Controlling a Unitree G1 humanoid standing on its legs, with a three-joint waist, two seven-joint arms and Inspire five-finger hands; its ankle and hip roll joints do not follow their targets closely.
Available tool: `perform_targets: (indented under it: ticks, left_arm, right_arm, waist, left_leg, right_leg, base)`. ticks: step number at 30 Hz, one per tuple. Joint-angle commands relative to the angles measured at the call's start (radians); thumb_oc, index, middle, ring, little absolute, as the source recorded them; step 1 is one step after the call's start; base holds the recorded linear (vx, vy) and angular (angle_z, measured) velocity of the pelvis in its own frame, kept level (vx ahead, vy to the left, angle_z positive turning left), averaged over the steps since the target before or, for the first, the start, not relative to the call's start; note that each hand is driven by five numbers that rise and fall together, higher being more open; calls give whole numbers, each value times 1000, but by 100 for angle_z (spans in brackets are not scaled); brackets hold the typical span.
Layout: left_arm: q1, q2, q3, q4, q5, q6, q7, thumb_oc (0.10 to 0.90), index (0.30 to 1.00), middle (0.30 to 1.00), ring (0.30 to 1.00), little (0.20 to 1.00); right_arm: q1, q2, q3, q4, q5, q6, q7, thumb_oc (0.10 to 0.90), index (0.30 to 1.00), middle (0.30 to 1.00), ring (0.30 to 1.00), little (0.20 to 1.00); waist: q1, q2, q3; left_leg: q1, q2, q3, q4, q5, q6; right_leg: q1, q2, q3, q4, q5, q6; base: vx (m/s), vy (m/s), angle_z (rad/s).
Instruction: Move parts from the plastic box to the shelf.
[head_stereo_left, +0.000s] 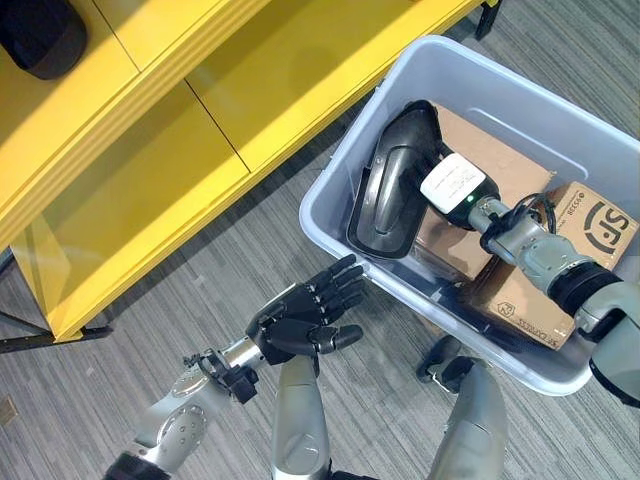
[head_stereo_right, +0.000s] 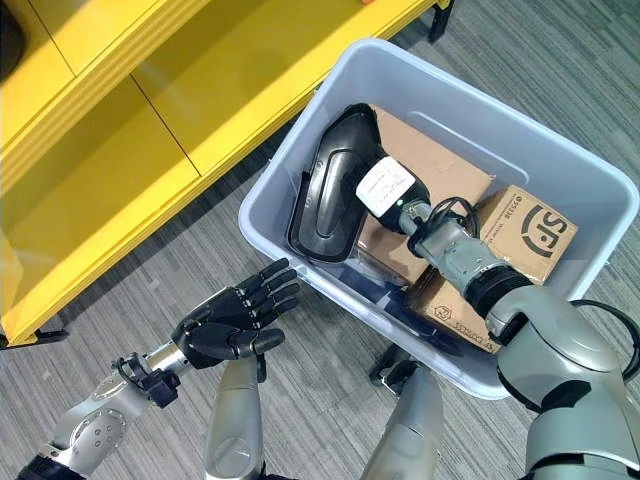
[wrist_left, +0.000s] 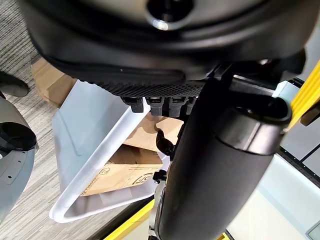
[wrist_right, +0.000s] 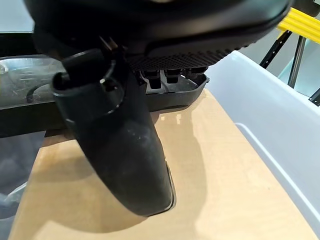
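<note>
The right hand (head_stereo_left: 455, 185) reaches into the grey plastic box (head_stereo_right: 585, 195) on the floor, against a large black moulded part (head_stereo_left: 392, 185) standing on edge over cardboard cartons (head_stereo_left: 560, 250); its fingers are spread at the part and have not yet closed on it. The left hand (head_stereo_left: 305, 315) hovers just outside the box's near rim, fingers relaxed and holding nothing. On the yellow shelf (head_stereo_left: 150, 170), one dark object (head_stereo_left: 40, 35) sits at the far corner (what it is cannot be made out); most of the moving appears still ahead.
</note>
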Motion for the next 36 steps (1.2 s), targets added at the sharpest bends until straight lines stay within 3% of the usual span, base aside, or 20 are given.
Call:
perform_targets:
  ticks: [1, 13, 25, 26, 27, 28, 29, 30, 32, 36]
  left_arm:
    - [-35, -2, 1, -141, -28, -52, -63, 900, 1000, 1000, 1000, 1000]
    - [-34, -3, -1, -142, -44, -51, -63, 900, 1000, 1000, 1000, 1000]
    - [-28, -11, -3, -128, -83, -60, -79, 900, 1000, 1000, 1000, 1000]
    - [-28, -13, -3, -127, -75, -62, -78, 900, 1000, 1000, 1000, 1000]
    - [-29, -13, -4, -126, -69, -63, -77, 900, 1000, 1000, 1000, 1000]
    - [-35, -14, -11, -121, -64, -71, -84, 900, 1000, 1000, 1000, 1000]
    - [-36, -14, -13, -120, -66, -73, -88, 900, 1000, 1000, 1000, 1000]
    - [-40, -17, -23, -119, -85, -76, -104, 900, 1000, 1000, 1000, 1000]
    - [-42, -17, -26, -120, -91, -76, -112, 900, 1000, 1000, 1000, 1000]
    - [-68, -33, -55, -118, -80, -94, -90, 900, 1000, 1000, 1000, 1000]
  right_arm:
    - [-200, -11, -1, 59, 26, 17, -46, 900, 1000, 1000, 1000, 1000]
    - [-228, 11, -2, 85, -9, -7, -105, 900, 1000, 1000, 1000, 1000]
    - [-220, 25, 34, 129, 23, 30, -105, 900, 1000, 1000, 1000, 1000]
    - [-219, 29, 33, 141, 30, 31, -108, 639, 635, 635, 635, 635]
    - [-219, 32, 33, 146, 36, 29, -110, 625, 616, 616, 616, 616]
    - [-219, 43, 30, 173, 86, 1, -117, 400, 300, 300, 300, 300]
    - [-217, 42, 30, 176, 108, -4, -123, 400, 300, 300, 300, 300]
    - [-212, 42, 24, 180, 237, 22, -164, 400, 300, 300, 300, 300]
    - [-214, 54, -4, 185, 282, 47, -176, 400, 300, 300, 300, 300]
    - [-194, 90, -93, 247, 265, 35, -228, 400, 300, 300, 300, 300]
  waist:
    - [29, -5, 17]
    - [43, 20, 17]
    - [61, 35, 17]
    - [64, 37, 17]
    - [65, 38, 17]
    - [68, 40, 17]
    - [68, 40, 17]
    - [67, 42, 17]
    - [66, 46, 17]
    - [62, 55, 17]
  left_leg:
    - [-36, 44, 26, 118, -108, 24]
    - [-116, 30, -4, 150, -108, 28]
    - [-223, 11, -47, 195, -127, 38]
    - [-227, 9, -49, 200, -129, 39]
    - [-229, 8, -50, 201, -129, 39]
    - [-239, 7, -54, 206, -133, 41]
    - [-241, 7, -55, 206, -132, 41]
    - [-250, 7, -56, 206, -130, 42]
    - [-254, 4, -58, 207, -131, 42]
    - [-250, 1, -54, 188, -126, 40]
  right_leg:
    - [47, 0, -9, -44, 26, 84]
    - [-25, -17, -12, 3, 15, 76]
    - [-107, -32, -16, 47, 8, 68]
    - [-109, -31, -17, 48, 8, 67]
    - [-109, -31, -17, 49, 7, 66]
    - [-114, -32, -20, 50, 7, 66]
    - [-115, -32, -20, 51, 7, 66]
    - [-119, -31, -20, 50, 8, 66]
    - [-123, -29, -17, 45, 12, 65]
    - [-118, -27, -19, 16, 21, 68]
  base:
    - [0, 0, 0]
    - [11, 3, 2]
    - [7, -3, 5]
    - [7, 2, -4]
    - [6, -1, -4]
    - [0, 0, 0]
    - [-1, -7, 4]
    - [-4, -5, 7]
    - [-4, -1, 4]
    - [-31, 49, -4]
